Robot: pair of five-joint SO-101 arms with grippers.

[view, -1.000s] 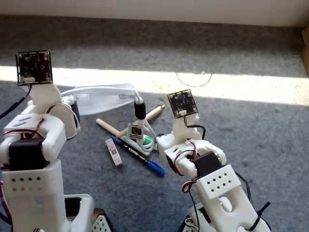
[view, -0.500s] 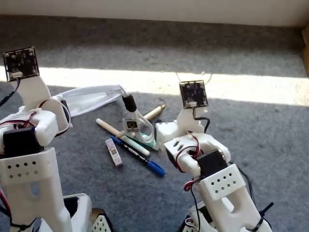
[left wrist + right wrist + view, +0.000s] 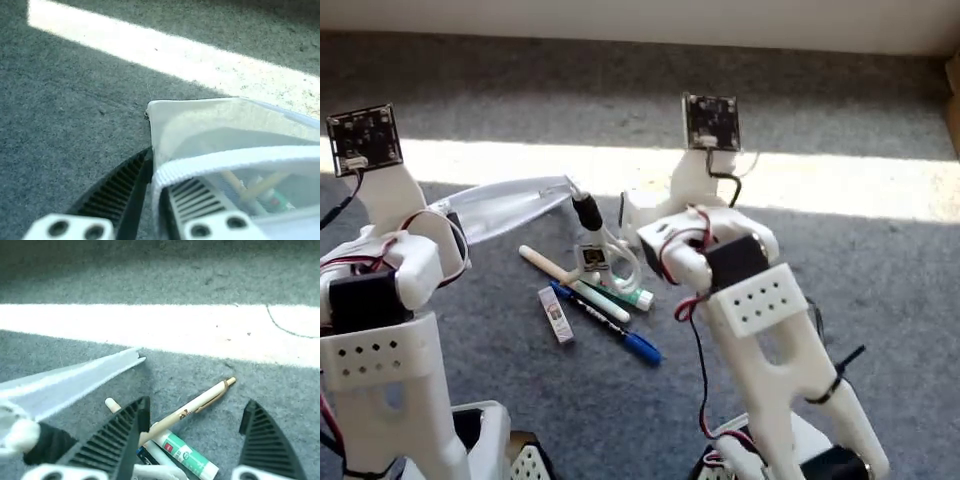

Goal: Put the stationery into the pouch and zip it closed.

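My left gripper (image 3: 156,172) is shut on the white zipper band at one end of the clear pouch (image 3: 225,127), which it holds off the carpet. In the high view the pouch (image 3: 510,198) stretches from the left arm toward a black-capped piece with a white loop (image 3: 588,215) at its far end. My right gripper (image 3: 192,440) is open above a beige pen (image 3: 192,404) and a green-and-white tube (image 3: 186,453), holding nothing. On the carpet lie a cream pen (image 3: 565,274), a blue pen (image 3: 610,322) and a small white box (image 3: 557,315).
A bright sunlit strip (image 3: 840,185) crosses the grey carpet beyond the arms, with a thin wire loop (image 3: 290,327) lying on it. The right arm's body (image 3: 760,320) stands right of the stationery pile.
The right arm has swung forward and up, its wrist camera now farther from the base and its gripper covering the beige pen. The left arm pulled the pouch leftward, then held still.
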